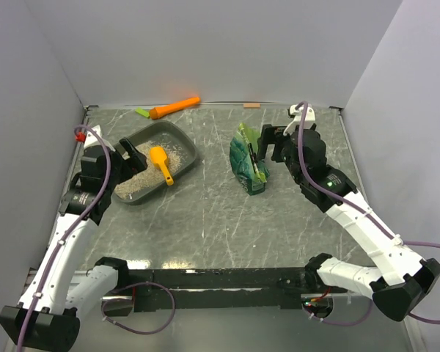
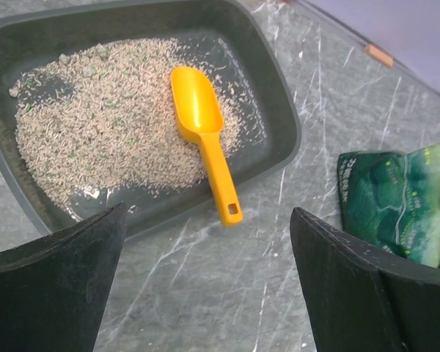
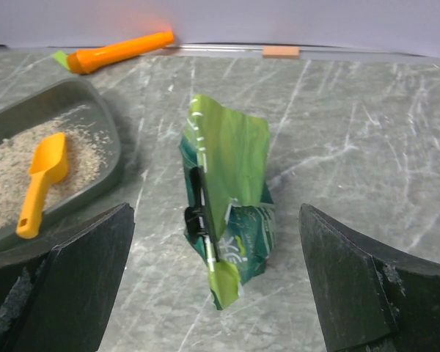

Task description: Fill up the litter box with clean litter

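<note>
Between spread jaws of right gripper (image 3: 214,214): upright crinkled green bag (image 3: 231,147), lined up for grasping; beyond spread left gripper (image 2: 207,213): part-filled dark grey plastic litter box (image 2: 276,110).

We see a dark grey-green tabletop (image 1: 227,227), marbled with pale veins and fine scratches — the floor of the enclosure. Behind the tabletop stands a pale lavender-grey back wall (image 1: 220,44); to the tabletop's left and right rise a left wall (image 1: 22,110) and a right wall (image 1: 414,103) of the same matt panel. Along the tabletop's far edge runs a thin bright strip (image 3: 352,50), with a small tan tab (image 1: 251,105) lying on it. The light is soft and even — shadows on the tabletop are faint.
</note>
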You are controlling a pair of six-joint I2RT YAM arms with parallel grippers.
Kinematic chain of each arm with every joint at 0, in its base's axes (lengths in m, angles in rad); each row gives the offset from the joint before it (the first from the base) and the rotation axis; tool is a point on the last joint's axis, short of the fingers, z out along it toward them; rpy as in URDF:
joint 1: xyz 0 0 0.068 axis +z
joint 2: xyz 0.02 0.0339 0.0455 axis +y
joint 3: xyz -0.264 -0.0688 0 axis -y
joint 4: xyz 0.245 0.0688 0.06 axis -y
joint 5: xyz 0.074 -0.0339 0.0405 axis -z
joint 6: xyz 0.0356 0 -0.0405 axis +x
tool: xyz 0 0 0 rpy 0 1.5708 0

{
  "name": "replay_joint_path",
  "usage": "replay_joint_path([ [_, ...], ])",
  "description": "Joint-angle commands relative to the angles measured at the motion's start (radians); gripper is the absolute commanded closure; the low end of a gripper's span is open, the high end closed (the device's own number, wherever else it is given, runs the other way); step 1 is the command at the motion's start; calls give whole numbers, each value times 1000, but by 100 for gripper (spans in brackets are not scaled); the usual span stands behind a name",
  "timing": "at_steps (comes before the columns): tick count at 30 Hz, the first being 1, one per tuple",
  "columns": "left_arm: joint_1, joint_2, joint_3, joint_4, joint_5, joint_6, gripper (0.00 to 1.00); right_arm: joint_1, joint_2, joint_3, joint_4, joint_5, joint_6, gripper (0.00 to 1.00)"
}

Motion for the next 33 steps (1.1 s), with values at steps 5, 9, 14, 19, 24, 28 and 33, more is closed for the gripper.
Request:
replay_joint_path([
  [5,-2,-51,-32,56,-3,41,3,6,11,43,11,10,-6,1],
  [9,-2,-71,-45,56,-7,44,3,6,51,81,-13,-4,10,0],
  [14,0,-81,-48,51,-6,44,3,6,66,96,-15,-16,-4,1],
  [19,0,-90,-54,48,1,44,3,6,152,168,-105,7,-33,1],
  [24,0,-104,-57,45,-1,44,3,3,236,239,-201,1,-44,1],
  [28,0,-105,-65,48,16,42,3,-1,308,260,-245,-21,-32,1],
  [33,0,-111,-60,39,8,44,3,-1,364,285,-294,-41,-4,7],
])
